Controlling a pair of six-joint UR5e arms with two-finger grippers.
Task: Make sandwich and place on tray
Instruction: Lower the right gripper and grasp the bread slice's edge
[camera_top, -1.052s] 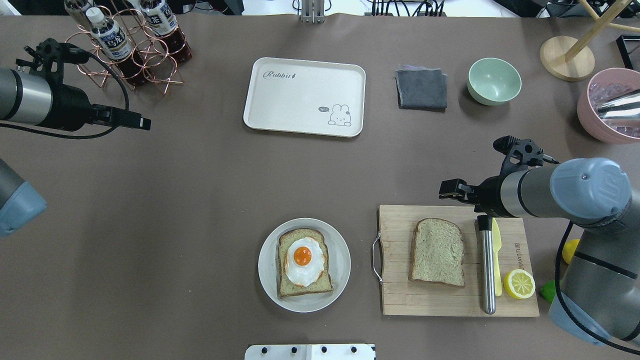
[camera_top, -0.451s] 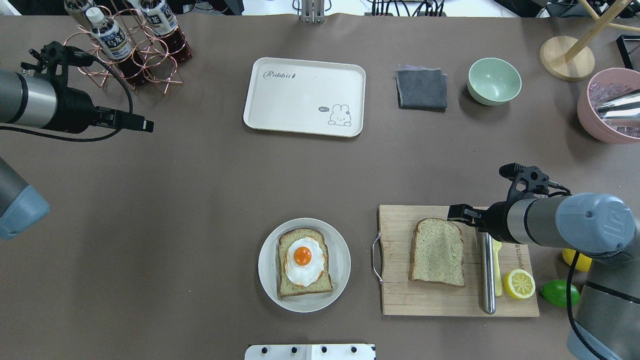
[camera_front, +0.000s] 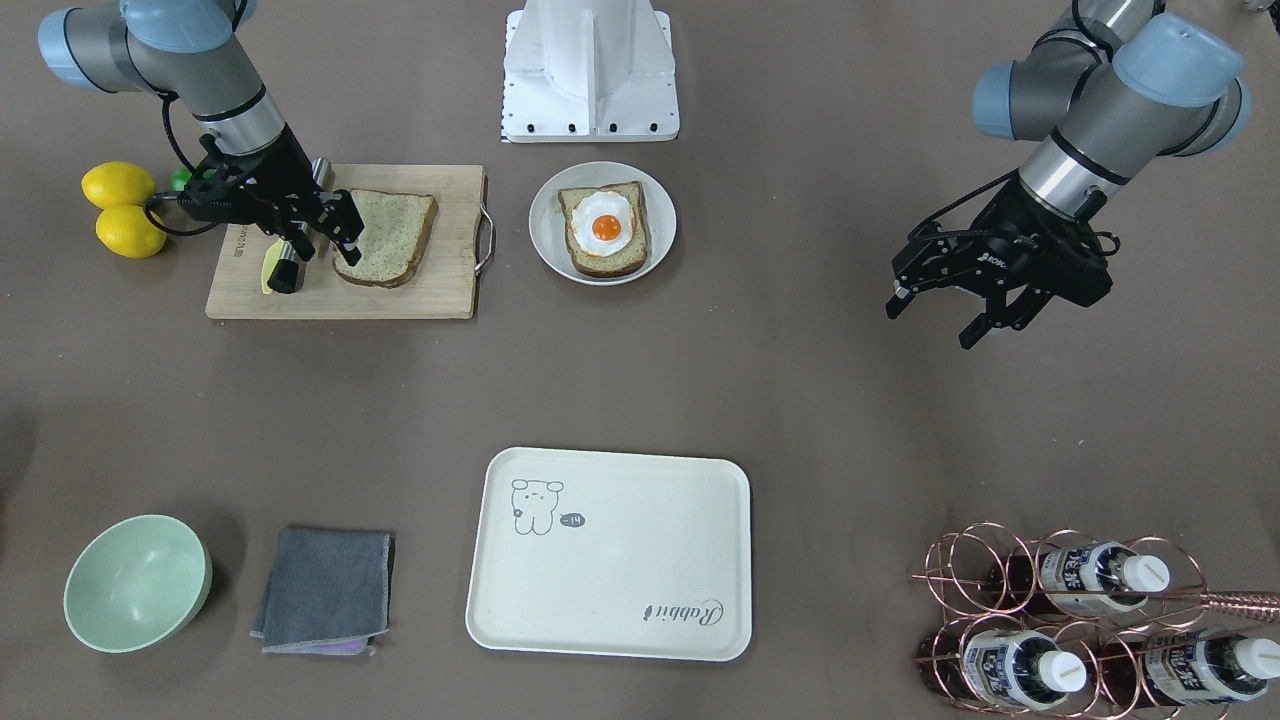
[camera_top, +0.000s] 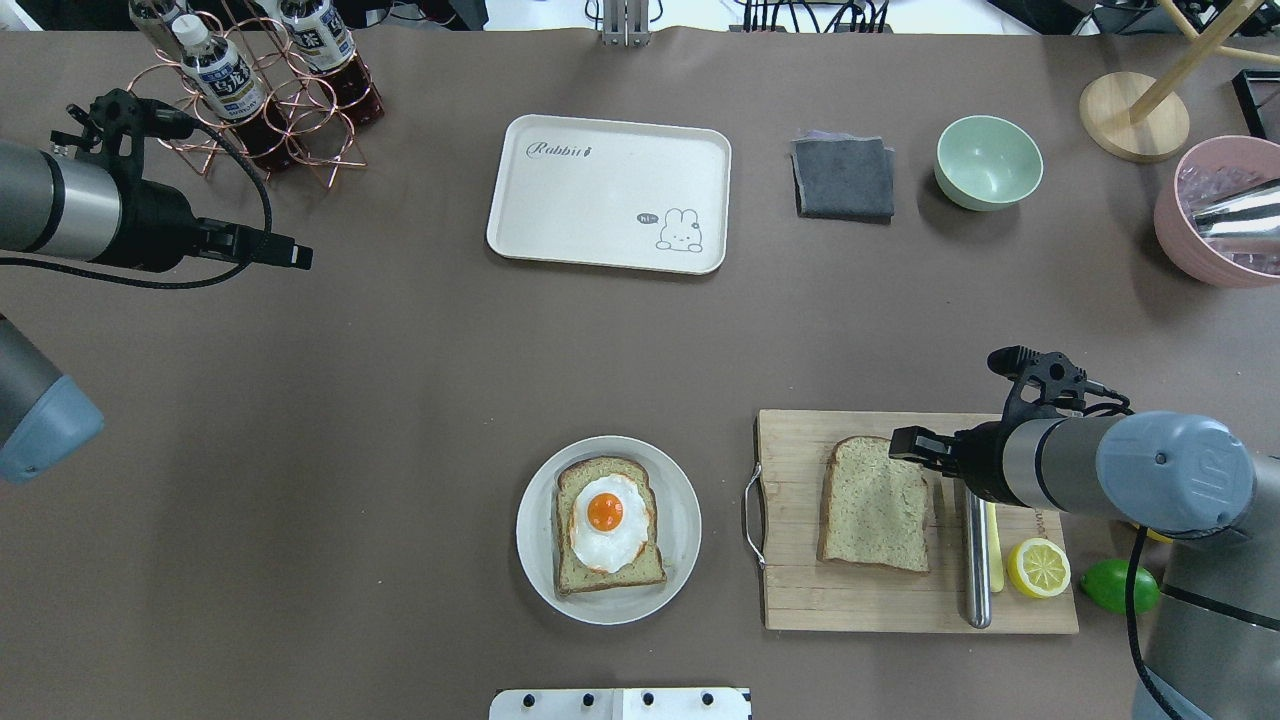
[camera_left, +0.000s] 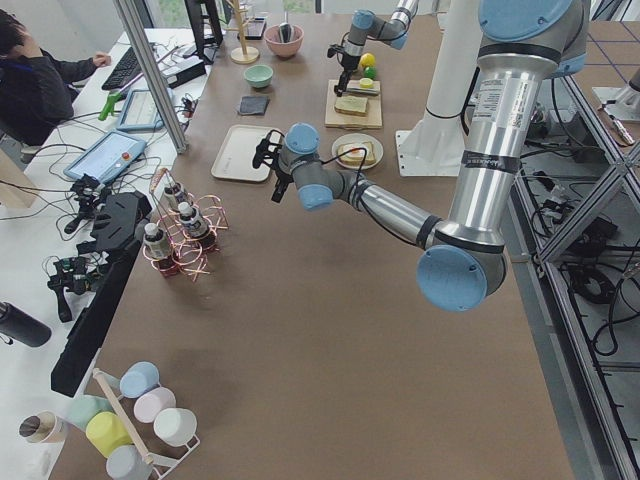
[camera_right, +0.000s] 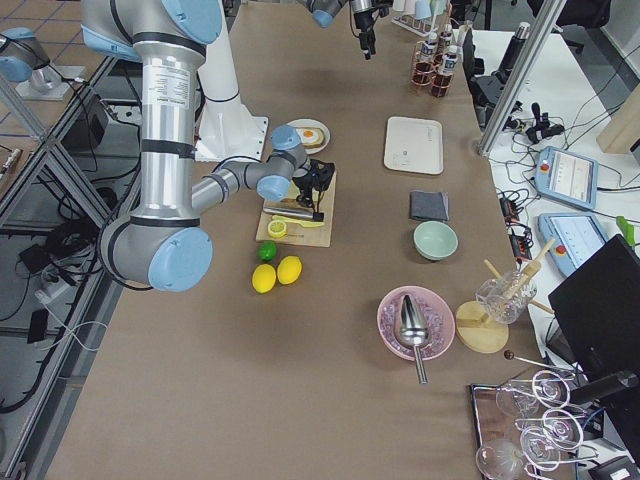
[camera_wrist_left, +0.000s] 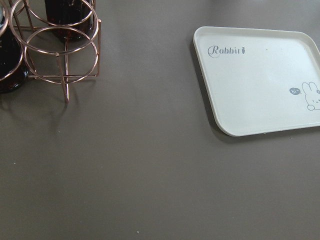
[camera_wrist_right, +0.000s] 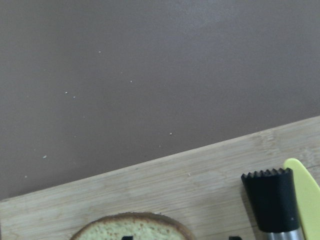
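Note:
One wholegrain bread slice with a fried egg (camera_top: 606, 524) on top lies on a round white plate (camera_top: 682, 500); it also shows in the front view (camera_front: 603, 228). A second bare bread slice (camera_top: 873, 505) (camera_front: 388, 236) lies on a wooden cutting board (camera_top: 800, 600). The cream tray (camera_top: 610, 193) (camera_front: 610, 555) (camera_wrist_left: 260, 80) is empty at the far middle. My right gripper (camera_top: 905, 446) (camera_front: 325, 240) is open and empty just over the bare slice's far right edge (camera_wrist_right: 130, 229). My left gripper (camera_top: 297, 256) (camera_front: 935, 322) is open and empty, above the table at the far left.
On the board beside the slice lie a metal tool with a black end (camera_top: 974, 540) (camera_wrist_right: 272, 200), a yellow knife (camera_top: 993, 545) and a lemon half (camera_top: 1038, 567). A lime (camera_top: 1118, 586), a grey cloth (camera_top: 843, 178), a green bowl (camera_top: 988, 161) and a bottle rack (camera_top: 250, 90) stand around.
My right gripper has moved toward the robot's side, from beyond the board's far edge to over the bare slice's far corner. My left gripper has drifted slightly right.

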